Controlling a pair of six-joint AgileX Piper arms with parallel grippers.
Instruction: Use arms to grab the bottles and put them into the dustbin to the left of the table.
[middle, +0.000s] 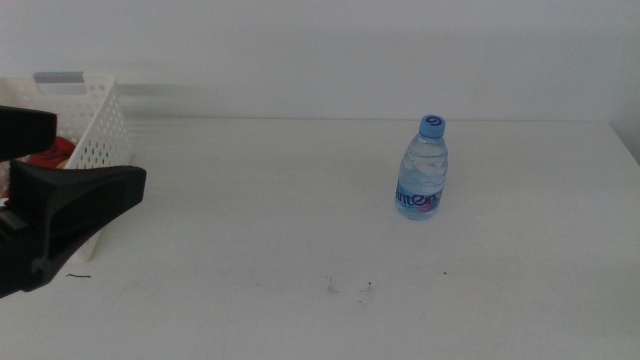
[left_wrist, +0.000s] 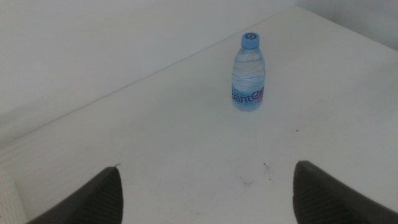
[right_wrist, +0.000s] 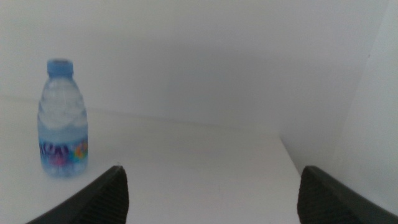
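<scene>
Middle view: the small clear blue-capped water bottle (middle: 422, 169) stands upright on the plain white table (middle: 300, 220), right of centre. At far left, the left pincer (middle: 40, 180) hangs with jaws spread, empty, right by the white perforated plastic dustbin (middle: 95, 130), where something red and yellow shows inside. Left wrist view: jaws wide apart, bottle (left_wrist: 249, 73) well ahead. Right wrist view: right pincer (right_wrist: 211, 196) open too, bottle (right_wrist: 62, 121) off to one side.

Your left gripper (middle: 60, 200) hangs just in front of the dustbin (middle: 95, 125); water bottle (middle: 422, 168) stands upright on the table (middle: 260, 200), well right of it.
</scene>
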